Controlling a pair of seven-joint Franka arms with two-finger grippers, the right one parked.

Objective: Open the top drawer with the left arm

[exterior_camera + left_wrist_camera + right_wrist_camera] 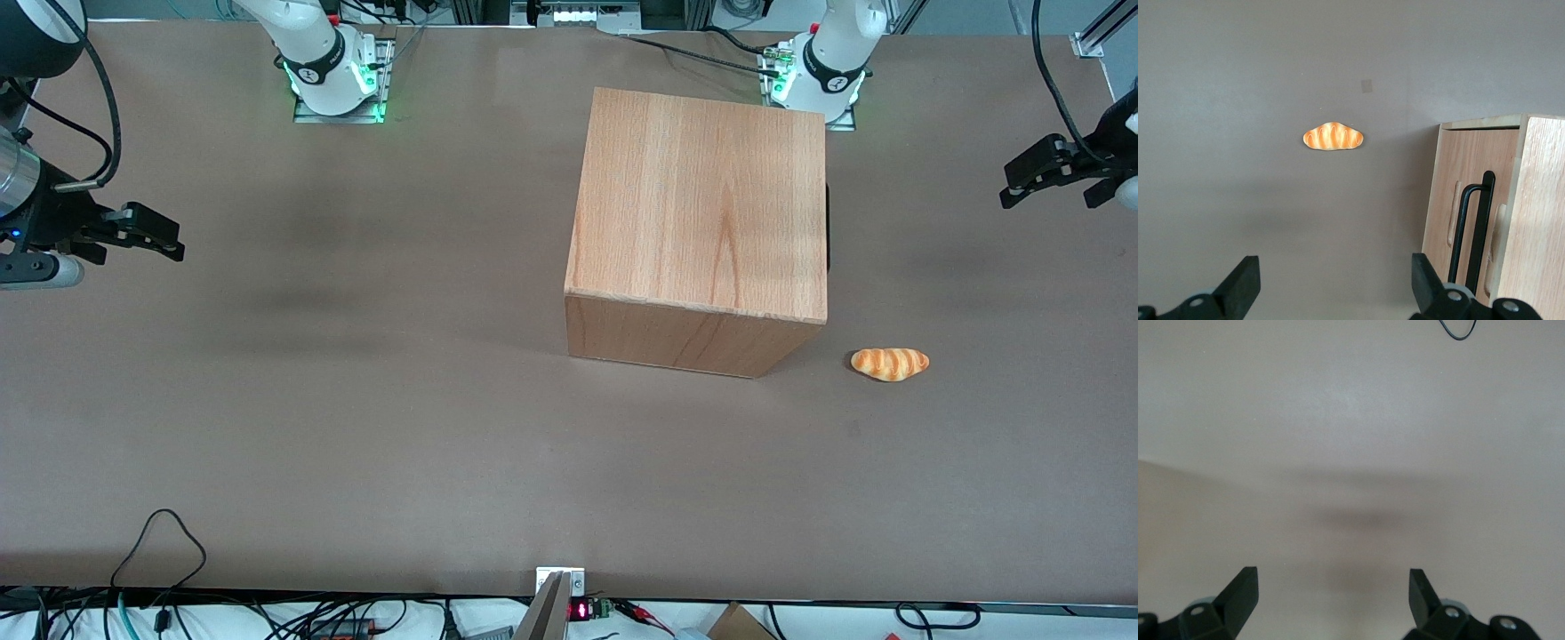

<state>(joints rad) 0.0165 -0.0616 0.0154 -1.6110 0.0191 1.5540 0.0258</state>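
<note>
- The top drawer (1471, 180) sits shut in the wooden cabinet (702, 227), its front panel flush with the cabinet body. Its slim black bar handle (1475, 227) stands out from the panel, and nothing touches it.
- In the left wrist view the drawer front faces the open brown table (356, 400) at the working arm's end; the front view shows only the cabinet's top and one side wall, with a thin dark strip of the handle at the edge toward the working arm.
- A small orange bread roll (890, 364) lies on the table near the cabinet's corner, nearer to the front camera than the cabinet's top, and clear of the wood.
- The cabinet stands on the table between the two arm bases, closer to the left arm's base (822, 67).
- The left arm's gripper (1045, 178) hangs above the table at the working arm's end, well apart from the cabinet. Its black fingers (1241, 287) are spread wide, with nothing between them.
</note>
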